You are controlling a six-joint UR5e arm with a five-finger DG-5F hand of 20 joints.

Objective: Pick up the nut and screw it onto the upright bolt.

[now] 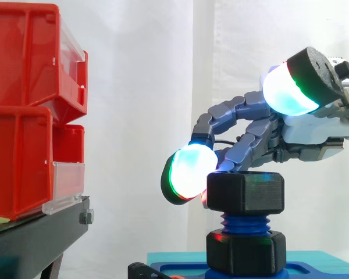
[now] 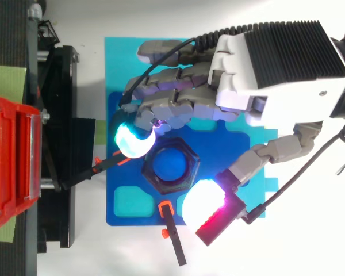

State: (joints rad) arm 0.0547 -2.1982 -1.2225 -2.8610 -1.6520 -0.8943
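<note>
Black hex nut sitting on top of upright blue threaded bolt, second black nut at its foot, blue base plate underneath, robot hand reaching over from right, grip can't tell, red bins on black stand left, well apart.

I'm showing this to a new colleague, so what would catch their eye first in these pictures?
The hand, glowing cyan and white, reaches in from the right over the black nut, which sits at the top of the upright blue bolt in the centre. At the left, bright red bins are stacked on a black stand.
</note>
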